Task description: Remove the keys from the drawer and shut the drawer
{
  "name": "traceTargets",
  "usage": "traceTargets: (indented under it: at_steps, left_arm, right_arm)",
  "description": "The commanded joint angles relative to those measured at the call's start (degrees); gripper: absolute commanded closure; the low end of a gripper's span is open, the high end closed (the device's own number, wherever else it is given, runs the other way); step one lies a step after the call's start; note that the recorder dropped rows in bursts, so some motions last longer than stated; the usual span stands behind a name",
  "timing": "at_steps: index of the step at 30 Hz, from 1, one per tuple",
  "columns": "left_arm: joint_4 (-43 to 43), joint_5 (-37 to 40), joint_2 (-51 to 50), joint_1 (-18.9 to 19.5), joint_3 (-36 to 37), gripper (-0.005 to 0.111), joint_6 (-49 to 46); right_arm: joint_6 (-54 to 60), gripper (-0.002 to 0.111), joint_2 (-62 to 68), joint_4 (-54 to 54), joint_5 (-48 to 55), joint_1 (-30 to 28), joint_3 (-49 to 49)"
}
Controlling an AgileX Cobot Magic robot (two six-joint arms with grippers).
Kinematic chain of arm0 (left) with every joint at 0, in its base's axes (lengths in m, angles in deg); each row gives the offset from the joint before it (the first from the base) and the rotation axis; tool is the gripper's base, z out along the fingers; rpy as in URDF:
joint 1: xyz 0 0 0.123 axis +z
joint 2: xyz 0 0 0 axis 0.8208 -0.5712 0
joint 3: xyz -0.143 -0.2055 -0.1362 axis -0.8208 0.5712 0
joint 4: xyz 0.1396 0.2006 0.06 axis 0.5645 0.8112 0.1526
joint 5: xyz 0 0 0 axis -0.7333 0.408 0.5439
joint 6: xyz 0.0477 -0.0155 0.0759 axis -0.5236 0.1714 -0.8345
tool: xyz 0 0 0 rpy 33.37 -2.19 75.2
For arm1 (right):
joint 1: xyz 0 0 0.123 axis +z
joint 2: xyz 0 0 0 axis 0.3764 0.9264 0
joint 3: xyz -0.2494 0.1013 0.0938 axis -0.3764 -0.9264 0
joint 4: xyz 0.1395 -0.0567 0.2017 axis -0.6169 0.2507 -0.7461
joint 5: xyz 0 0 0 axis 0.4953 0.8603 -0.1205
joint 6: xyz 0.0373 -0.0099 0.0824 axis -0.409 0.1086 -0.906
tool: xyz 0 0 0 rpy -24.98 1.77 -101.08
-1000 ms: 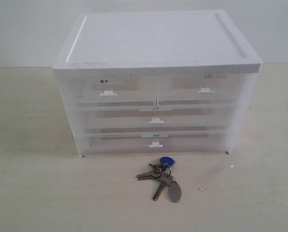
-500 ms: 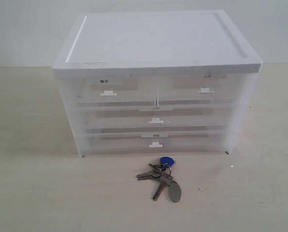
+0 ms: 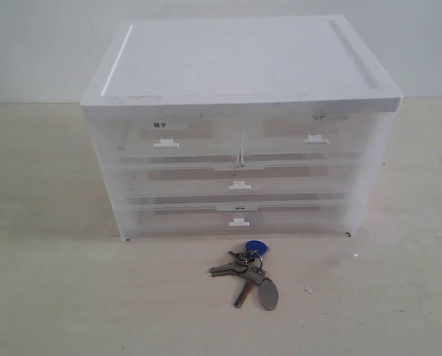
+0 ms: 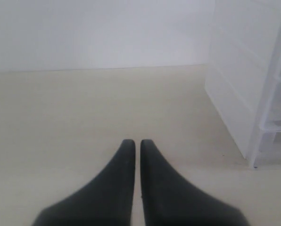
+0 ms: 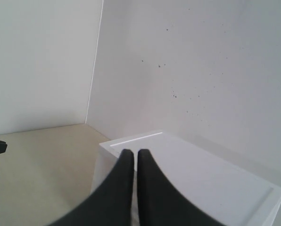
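Observation:
The keys (image 3: pixel 248 273) lie on the table just in front of the white cabinet (image 3: pixel 239 67), blue fob toward the cabinet, grey tag nearest the front. The middle drawer (image 3: pixel 239 180) with its small white handle tab sits flush with the cabinet front, shut. Neither gripper shows in the exterior view. In the left wrist view my left gripper (image 4: pixel 134 142) is shut and empty over bare table, with the cabinet's side (image 4: pixel 244 84) off to one side. My right gripper (image 5: pixel 133 152) is shut and empty, with the cabinet's top (image 5: pixel 202 174) behind its fingertips.
Two half-width labelled drawers (image 3: pixel 165 136) form the top tier, and a full-width drawer (image 3: pixel 239 219) forms the bottom tier. A white wall (image 3: pixel 43 44) stands behind the cabinet. Pale table (image 3: pixel 58 297) spreads on both sides and in front.

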Motion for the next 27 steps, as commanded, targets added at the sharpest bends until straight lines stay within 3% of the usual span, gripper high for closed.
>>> traceTargets:
  at_steps: [1, 6, 10, 18, 27]
  left_arm:
    - [0.2, 0.0, 0.1, 0.2, 0.2, 0.102, -0.4]
    - [0.2, 0.0, 0.1, 0.2, 0.2, 0.102, -0.4]
    - [0.2, 0.0, 0.1, 0.2, 0.2, 0.102, -0.4]
    - [0.1, 0.0, 0.1, 0.2, 0.2, 0.102, -0.4]
    - [0.0, 0.0, 0.1, 0.2, 0.2, 0.102, -0.4]
  right_arm:
    - [0.1, 0.108, -0.2, -0.1, 0.5, 0.0, -0.3]
    - [-0.1, 0.108, -1.2, 0.3, 2.1, -0.3, -0.8]
    - [-3.7, 0.108, -4.9, 0.3, -4.0, -2.7, -4.0]
    - [-9.5, 0.108, -9.5, 1.8, -18.8, -16.1, -15.0]
    - [-18.0, 0.108, -9.5, 1.8, -24.1, -33.7, -30.2]
